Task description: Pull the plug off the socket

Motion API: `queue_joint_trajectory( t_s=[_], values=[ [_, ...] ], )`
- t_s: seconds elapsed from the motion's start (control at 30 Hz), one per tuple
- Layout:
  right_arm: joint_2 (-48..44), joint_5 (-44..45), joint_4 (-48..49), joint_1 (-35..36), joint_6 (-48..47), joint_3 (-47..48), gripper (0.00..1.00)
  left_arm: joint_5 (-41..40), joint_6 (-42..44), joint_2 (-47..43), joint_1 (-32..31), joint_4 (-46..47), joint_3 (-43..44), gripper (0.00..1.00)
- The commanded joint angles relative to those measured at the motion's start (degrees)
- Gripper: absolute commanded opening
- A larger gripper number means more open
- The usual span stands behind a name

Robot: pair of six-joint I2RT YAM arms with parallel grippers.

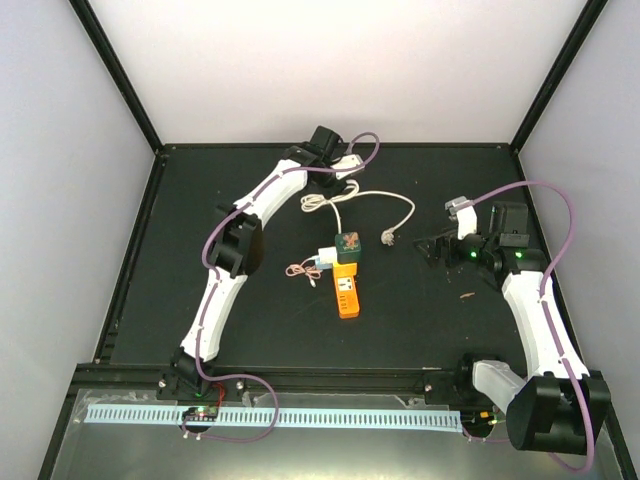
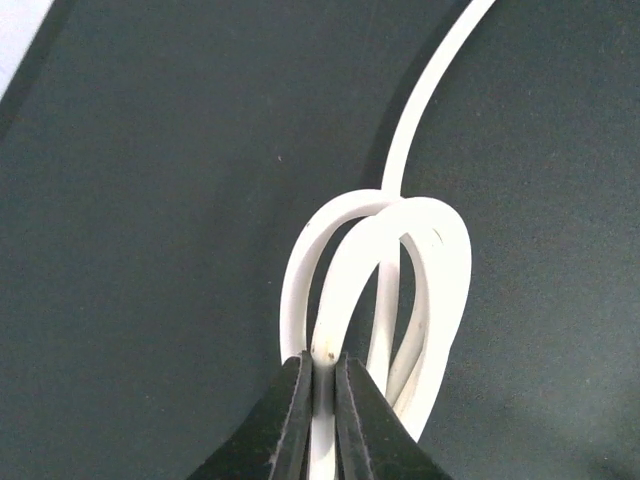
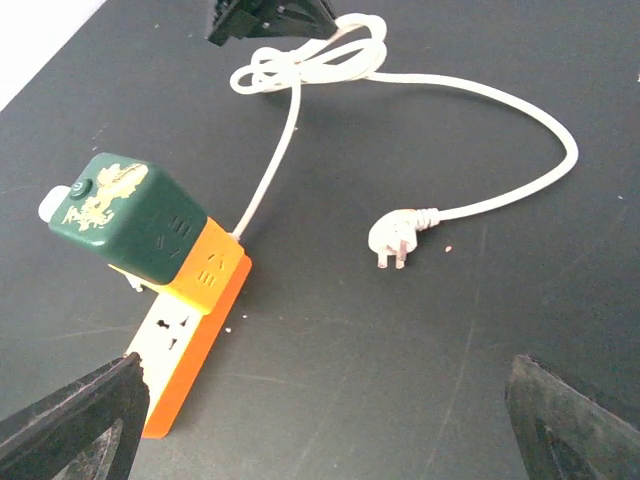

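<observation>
The orange socket block (image 1: 347, 293) lies mid-mat; it also shows in the right wrist view (image 3: 185, 340). A dark green cube (image 1: 349, 244) is plugged into its far end. The cream-white cord (image 1: 370, 196) runs from the socket's far end to a small coil, then curves to the white pronged plug (image 1: 388, 238). That plug lies free on the mat, prongs bare, right of the socket (image 3: 395, 238). My left gripper (image 1: 338, 180) is shut on one strand of the coiled cord (image 2: 345, 270), jaws pinching it (image 2: 323, 370). My right gripper (image 1: 435, 248) is open and empty, right of the plug (image 3: 325, 430).
A small white adapter (image 1: 325, 260) with a thin pink cable (image 1: 299, 269) sits against the socket's left side by the green cube (image 3: 135, 215). A small reddish scrap (image 1: 467, 296) lies on the mat. Raised black frame edges border the mat.
</observation>
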Motion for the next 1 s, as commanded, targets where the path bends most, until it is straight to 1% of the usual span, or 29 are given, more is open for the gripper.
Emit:
queue_joint_trajectory(
  t_s=[0.0,0.1,0.23,0.27,0.37,0.4,0.47,0.53,0.67,0.73,0.77,0.83,0.9,0.97],
  values=[
    [-0.52,-4.02,0.22,0.22,-2.34,-0.42,1.00,2.79,0.03,1.76,0.39,0.15,2.59,0.10],
    [-1.10,-7.43,-0.37,0.24,-3.78,-0.43,1.00,4.31,-0.13,1.01,0.39,-1.78,2.54,0.25],
    [-1.91,-12.14,0.02,0.29,-5.62,-0.32,1.00,7.03,-0.43,-1.98,0.52,-3.87,1.27,0.51],
    [-2.11,-13.54,-0.05,0.29,-6.37,-0.08,1.00,7.16,-0.52,-2.96,0.56,-4.26,0.91,0.59],
    [-2.09,-17.35,0.42,0.30,-7.65,1.87,1.00,7.27,-1.04,-6.74,0.84,-5.92,-0.14,0.90],
    [-1.80,-18.23,0.34,0.25,-8.11,3.02,1.00,7.30,-1.31,-8.47,0.99,-6.50,-0.81,0.98],
    [-0.65,-19.59,0.97,0.31,-7.98,5.33,1.00,7.43,-1.78,-12.29,1.36,-7.54,-2.68,0.99],
    [0.66,-22.67,1.25,0.28,-9.84,7.37,1.00,8.24,-2.22,-17.09,1.91,-8.40,-5.50,0.99],
    [3.99,-29.78,0.65,0.25,-17.40,11.67,1.00,10.33,-5.52,-24.89,3.50,-9.04,-10.96,0.99],
    [6.88,-32.38,-0.35,0.24,-20.46,14.34,1.00,9.38,-8.50,-28.87,4.12,-8.37,-14.39,0.99],
    [8.54,-33.48,-1.33,0.25,-22.42,15.80,1.00,9.29,-9.48,-31.44,4.55,-7.44,-17.06,0.99],
    [11.87,-34.93,-5.20,0.65,-29.21,18.97,1.00,10.55,-11.04,-37.08,5.53,-3.74,-24.00,0.99],
    [15.65,-33.45,-8.23,1.77,-34.45,22.38,1.00,10.97,-12.82,-42.84,6.23,0.39,-31.43,0.99],
    [18.77,-31.34,-12.04,3.57,-40.71,25.22,1.00,12.02,-12.45,-48.37,6.28,4.29,-39.53,0.99]
  ],
)
